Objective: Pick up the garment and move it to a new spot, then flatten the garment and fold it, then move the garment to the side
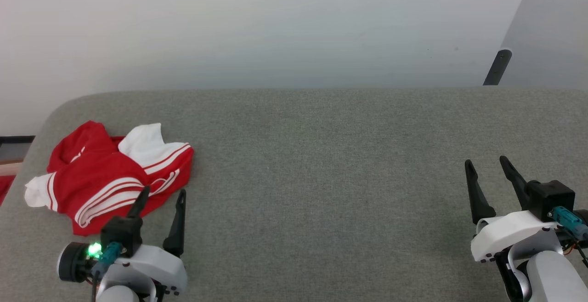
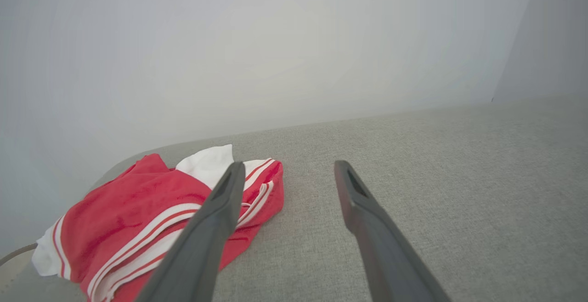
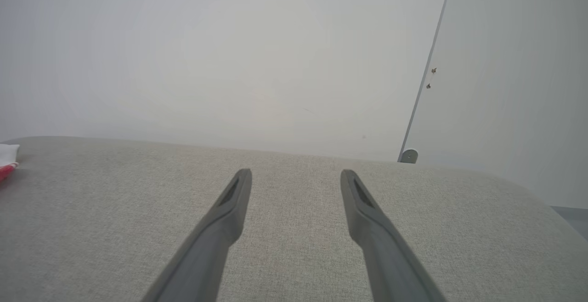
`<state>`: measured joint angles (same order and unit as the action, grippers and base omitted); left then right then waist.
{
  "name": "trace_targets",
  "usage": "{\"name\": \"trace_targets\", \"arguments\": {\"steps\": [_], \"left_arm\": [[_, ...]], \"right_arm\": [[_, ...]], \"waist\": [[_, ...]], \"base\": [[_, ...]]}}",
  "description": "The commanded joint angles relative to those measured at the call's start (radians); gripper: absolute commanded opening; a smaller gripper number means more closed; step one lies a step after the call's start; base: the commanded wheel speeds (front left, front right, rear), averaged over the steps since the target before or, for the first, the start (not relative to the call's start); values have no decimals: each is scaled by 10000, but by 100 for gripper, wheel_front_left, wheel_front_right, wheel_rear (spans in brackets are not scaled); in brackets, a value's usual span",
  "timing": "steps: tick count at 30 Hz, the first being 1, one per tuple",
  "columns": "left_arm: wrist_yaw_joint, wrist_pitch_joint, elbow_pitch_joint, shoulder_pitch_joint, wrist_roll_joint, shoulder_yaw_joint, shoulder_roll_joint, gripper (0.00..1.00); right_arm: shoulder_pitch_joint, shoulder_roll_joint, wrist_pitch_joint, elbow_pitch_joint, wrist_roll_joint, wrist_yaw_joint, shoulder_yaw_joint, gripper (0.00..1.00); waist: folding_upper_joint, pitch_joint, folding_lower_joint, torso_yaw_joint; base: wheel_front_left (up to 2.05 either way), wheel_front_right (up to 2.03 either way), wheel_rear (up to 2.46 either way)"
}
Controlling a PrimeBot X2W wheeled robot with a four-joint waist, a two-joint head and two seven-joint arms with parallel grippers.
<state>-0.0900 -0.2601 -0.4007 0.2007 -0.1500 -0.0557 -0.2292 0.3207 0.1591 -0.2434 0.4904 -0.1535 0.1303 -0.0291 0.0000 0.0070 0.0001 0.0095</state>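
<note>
- Left gripper [image 1: 164, 190] sits near left, its two long dark fingers spread wide with nothing between them. One finger crosses the shirt's near edge in the head view, but I can't tell if it touches.
- Right gripper [image 1: 485, 160] is near right, fingers parted as well and empty, over bare cloth and well apart from the shirt.
- Just beyond the left gripper lies the crumpled red jersey T-shirt [image 1: 105, 178] with white sleeves and red-and-white stripe trim, heaped at the table's left end.
- The grey woven-fabric table [image 1: 321, 155] with rounded corners runs across to the right.
- Far back is a pale wall [image 1: 275, 26], and at far right a dark slanted post [image 1: 497, 66].
</note>
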Motion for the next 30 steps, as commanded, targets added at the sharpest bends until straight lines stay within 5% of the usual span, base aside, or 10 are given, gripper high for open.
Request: {"name": "trace_targets", "arguments": {"steps": [1, 14, 30], "left_arm": [[-55, -70, -26, 123, 230, 14, -14, 100], [-249, -43, -406, 334, -255, 86, 238, 100], [-165, -41, -675, 215, -370, 318, 536, 100]], "right_arm": [[118, 25, -65, 21, 165, 7, 36, 100], [-36, -82, -88, -101, -383, 7, 112, 100], [206, -183, -133, -2, -679, 6, -768, 100]], "waist": [[0, 0, -1, -2], [0, 159, -1, 567], [0, 103, -1, 4555]], "base": [[0, 0, 0], [0, 0, 0], [0, 0, 0]]}}
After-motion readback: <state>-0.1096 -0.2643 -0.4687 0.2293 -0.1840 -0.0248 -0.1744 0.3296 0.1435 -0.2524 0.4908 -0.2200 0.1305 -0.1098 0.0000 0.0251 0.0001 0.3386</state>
